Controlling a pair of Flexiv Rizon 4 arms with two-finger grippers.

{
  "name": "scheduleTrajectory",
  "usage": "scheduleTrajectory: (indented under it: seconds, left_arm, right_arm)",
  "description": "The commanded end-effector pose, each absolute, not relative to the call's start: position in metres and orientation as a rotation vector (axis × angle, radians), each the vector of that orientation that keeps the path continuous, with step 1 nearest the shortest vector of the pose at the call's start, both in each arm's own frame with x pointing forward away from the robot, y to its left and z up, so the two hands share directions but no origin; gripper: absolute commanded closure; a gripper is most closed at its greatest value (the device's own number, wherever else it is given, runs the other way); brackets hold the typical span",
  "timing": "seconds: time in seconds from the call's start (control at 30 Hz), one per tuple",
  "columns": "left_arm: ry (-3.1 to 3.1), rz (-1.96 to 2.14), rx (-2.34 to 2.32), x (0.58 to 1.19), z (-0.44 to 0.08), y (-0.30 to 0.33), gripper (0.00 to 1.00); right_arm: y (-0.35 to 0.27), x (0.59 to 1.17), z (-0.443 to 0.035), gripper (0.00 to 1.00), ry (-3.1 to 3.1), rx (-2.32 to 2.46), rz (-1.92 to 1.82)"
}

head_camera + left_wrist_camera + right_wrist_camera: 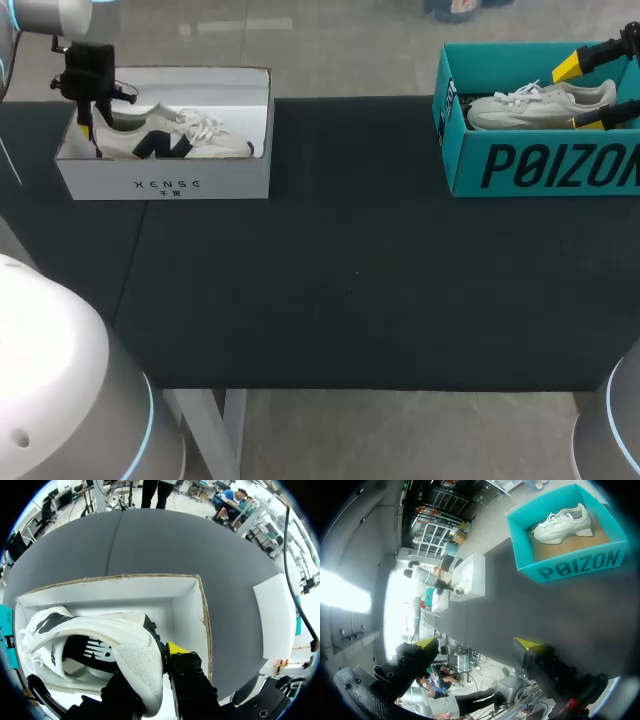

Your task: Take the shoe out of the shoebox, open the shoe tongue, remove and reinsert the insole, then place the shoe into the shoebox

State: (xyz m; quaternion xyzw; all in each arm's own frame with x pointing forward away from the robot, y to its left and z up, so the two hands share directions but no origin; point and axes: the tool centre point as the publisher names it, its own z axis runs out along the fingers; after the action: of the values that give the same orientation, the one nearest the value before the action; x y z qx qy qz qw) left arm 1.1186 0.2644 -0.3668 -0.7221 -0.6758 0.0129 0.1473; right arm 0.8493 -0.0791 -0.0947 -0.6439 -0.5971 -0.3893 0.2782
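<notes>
While the right gripper (pixel 476 642) hangs open, the left gripper (pixel 150 667) clamps the shoe heel (pixel 137 665).

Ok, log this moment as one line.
left gripper: shut on shoe heel | shoe: in white shoebox | right gripper: open, empty | teal shoebox: second shoe inside

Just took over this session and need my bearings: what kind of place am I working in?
Likely a robot test bench: dark-covered table, navy-marked sneaker in a white shoebox, white sneaker in a teal shoebox.
</notes>
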Motion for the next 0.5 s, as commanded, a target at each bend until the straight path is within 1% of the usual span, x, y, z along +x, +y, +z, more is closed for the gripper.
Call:
scheduleTrajectory:
  seconds: [0.03,0.23,0.27,0.3,0.37,0.4,0.43,0.47,0.5]
  left_arm:
    - [-1.936,0.051,-2.065,1.1194,-0.3766,0.2595,1.0]
    - [-1.926,0.077,-2.044,1.1151,-0.3829,0.2555,1.0]
    - [-1.921,0.082,-2.043,1.1145,-0.3837,0.2549,0.91]
    - [-1.915,0.086,-2.042,1.1141,-0.3845,0.2544,0.73]
    - [-1.906,0.09,-2.042,1.1132,-0.3853,0.2537,0.52]
    - [-1.903,0.091,-2.044,1.1125,-0.3852,0.2533,0.28]
    - [-1.902,0.093,-2.043,1.1116,-0.3842,0.2532,0.09]
    - [-1.901,0.094,-2.045,1.1106,-0.3824,0.2531,0.0]
    - [-1.901,0.096,-2.048,1.11,-0.3807,0.2533,0.0]
  right_arm:
    - [-0.0787,0.8501,-0.0949,0.0,-1.603,-1.731,-1.041]
    - [-0.0787,0.8501,-0.0949,0.0,-1.603,-1.731,-1.041]
    - [-0.0787,0.8501,-0.0949,0.0,-1.603,-1.731,-1.041]
    - [-0.0787,0.8501,-0.0949,0.0,-1.603,-1.731,-1.041]
    - [-0.0787,0.8501,-0.0949,0.0,-1.603,-1.731,-1.041]
    - [-0.0787,0.8501,-0.0949,0.0,-1.603,-1.731,-1.041]
    - [-0.0787,0.8501,-0.0949,0.0,-1.603,-1.731,-1.041]
    - [-0.0787,0.8501,-0.0949,0.0,-1.603,-1.731,-1.041]
    - [-0.0787,0.8501,-0.0949,0.0,-1.603,-1.731,-1.041]
